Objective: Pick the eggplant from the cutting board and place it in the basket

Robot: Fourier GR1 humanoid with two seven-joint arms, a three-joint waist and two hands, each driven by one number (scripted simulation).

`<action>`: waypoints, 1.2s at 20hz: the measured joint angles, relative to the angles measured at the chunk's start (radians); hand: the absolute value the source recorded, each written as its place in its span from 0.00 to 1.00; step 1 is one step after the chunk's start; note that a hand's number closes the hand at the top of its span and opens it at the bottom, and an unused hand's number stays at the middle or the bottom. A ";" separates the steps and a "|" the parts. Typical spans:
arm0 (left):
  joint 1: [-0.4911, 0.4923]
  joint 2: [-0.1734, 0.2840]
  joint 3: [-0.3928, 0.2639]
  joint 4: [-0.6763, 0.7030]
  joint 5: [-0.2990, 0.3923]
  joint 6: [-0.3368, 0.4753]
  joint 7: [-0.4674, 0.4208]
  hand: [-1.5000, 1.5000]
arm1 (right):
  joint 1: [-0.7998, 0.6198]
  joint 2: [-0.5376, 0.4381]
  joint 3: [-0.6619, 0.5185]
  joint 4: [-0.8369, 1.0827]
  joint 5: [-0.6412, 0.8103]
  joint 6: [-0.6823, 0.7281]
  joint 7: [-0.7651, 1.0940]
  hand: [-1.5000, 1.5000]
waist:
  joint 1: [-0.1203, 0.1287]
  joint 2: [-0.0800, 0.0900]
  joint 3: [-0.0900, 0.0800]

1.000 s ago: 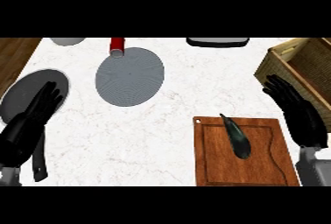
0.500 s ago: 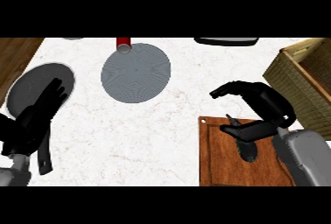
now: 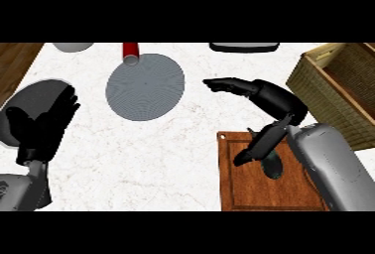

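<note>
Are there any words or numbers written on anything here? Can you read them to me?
None: no words, numbers, labels or signs show anywhere.
The brown wooden cutting board, the dark eggplant, the woven wicker basket, the round grey pan with a red handle and the grey round plate are all plain.

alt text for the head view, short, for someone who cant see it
The robot's right hand hangs open above a wooden cutting board, its thumb reaching down beside a dark eggplant lying there. A wicker basket sits at the right edge; the left hand rests open at the left, near a grey pan.
</note>
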 measured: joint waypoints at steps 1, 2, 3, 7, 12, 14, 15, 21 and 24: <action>-0.005 0.000 0.002 0.003 0.000 0.000 0.004 0.50 | -0.038 -0.025 -0.004 0.005 -0.002 0.020 0.048 0.00 | 0.000 -0.001 -0.001; -0.009 0.000 0.002 0.001 -0.001 0.002 0.009 0.50 | -0.068 -0.057 -0.003 0.005 0.005 0.041 0.089 0.00 | -0.001 -0.003 -0.001; -0.014 -0.002 0.004 0.000 0.000 0.003 0.016 0.50 | -0.100 -0.082 0.002 0.010 0.021 0.056 0.125 0.00 | 0.000 -0.004 -0.001; -0.024 -0.001 0.004 -0.001 0.001 -0.003 0.025 0.50 | -0.232 -0.208 0.019 0.033 0.139 0.096 0.239 0.00 | 0.007 -0.004 -0.002; -0.039 -0.005 0.004 0.003 -0.009 -0.010 0.033 0.50 | -0.398 -0.293 0.010 0.198 0.208 0.206 0.299 0.00 | 0.019 0.002 -0.001; -0.022 -0.009 0.008 0.003 -0.013 -0.011 0.022 0.50 | -0.438 -0.309 0.019 0.244 0.208 0.287 0.305 0.00 | 0.018 0.002 -0.001; -0.023 -0.011 0.011 0.007 -0.012 -0.014 0.017 0.50 | -0.458 -0.318 0.024 0.273 0.206 0.334 0.302 0.00 | 0.019 0.003 -0.001; -0.029 -0.024 0.021 0.020 -0.027 -0.020 0.016 0.50 | -0.512 -0.365 0.021 0.409 0.211 0.518 0.215 0.00 | 0.013 0.003 0.000; -0.032 -0.028 0.032 0.042 -0.032 -0.030 0.003 0.50 | -0.508 -0.393 0.004 0.464 0.215 0.548 0.156 0.00 | 0.011 0.004 0.000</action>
